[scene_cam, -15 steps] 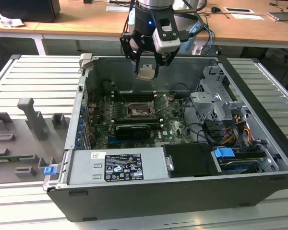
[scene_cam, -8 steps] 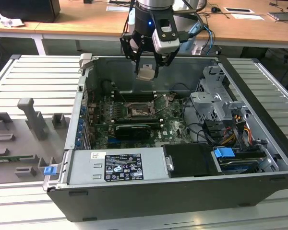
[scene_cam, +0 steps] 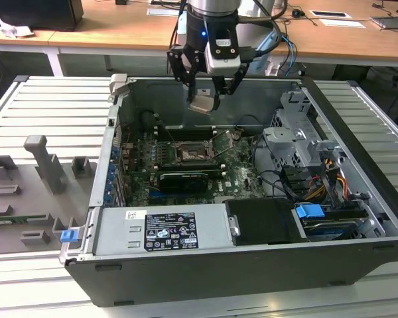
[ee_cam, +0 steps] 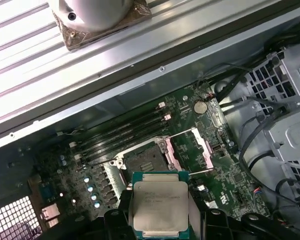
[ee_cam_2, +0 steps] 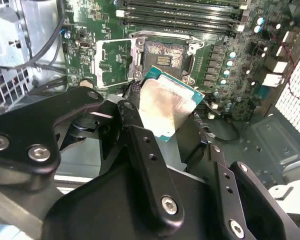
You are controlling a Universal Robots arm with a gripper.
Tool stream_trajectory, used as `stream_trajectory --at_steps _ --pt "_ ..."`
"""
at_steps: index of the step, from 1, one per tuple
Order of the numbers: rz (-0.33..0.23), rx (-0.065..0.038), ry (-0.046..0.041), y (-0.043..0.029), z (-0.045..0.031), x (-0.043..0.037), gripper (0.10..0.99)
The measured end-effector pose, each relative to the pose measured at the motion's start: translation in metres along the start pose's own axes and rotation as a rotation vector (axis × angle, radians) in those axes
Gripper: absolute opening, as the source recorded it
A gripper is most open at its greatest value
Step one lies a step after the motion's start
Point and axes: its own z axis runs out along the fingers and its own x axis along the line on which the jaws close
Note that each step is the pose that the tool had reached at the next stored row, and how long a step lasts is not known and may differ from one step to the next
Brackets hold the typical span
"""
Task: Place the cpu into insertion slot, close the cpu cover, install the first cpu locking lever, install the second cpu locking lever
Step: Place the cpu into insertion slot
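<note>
My gripper [scene_cam: 203, 99] hangs over the open computer case, shut on the cpu [scene_cam: 202, 104], a flat square chip with a tan metal face. Both wrist views show the cpu [ee_cam_2: 167, 102] [ee_cam: 159, 205] pinched by its edges between the black fingers [ee_cam_2: 132, 120], well above the board. The insertion slot [scene_cam: 190, 154] [ee_cam_2: 165, 57] [ee_cam: 142, 160] lies bare below it on the green board, dark and square with a grey rim. Beside the slot, the cpu cover [ee_cam_2: 115, 62] [ee_cam: 192, 150] is swung open, a thin silvery frame.
Long memory slots [scene_cam: 186, 132] run behind the socket and a black card [scene_cam: 184, 180] lies in front of it. A drive cage [scene_cam: 298, 142] with cables fills the exterior view's right. The power supply [scene_cam: 162, 232] spans the front. Grey fixtures [scene_cam: 46, 162] stand outside the case.
</note>
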Motion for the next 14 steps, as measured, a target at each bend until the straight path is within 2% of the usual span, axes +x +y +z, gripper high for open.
stream_trajectory --at_steps 8,14 --pt "0.098 -0.002 -0.0085 -0.0002 0.0027 0.0 0.529" --pt "0.194 -0.004 -0.017 -0.0006 0.0066 -0.0001 0.529"
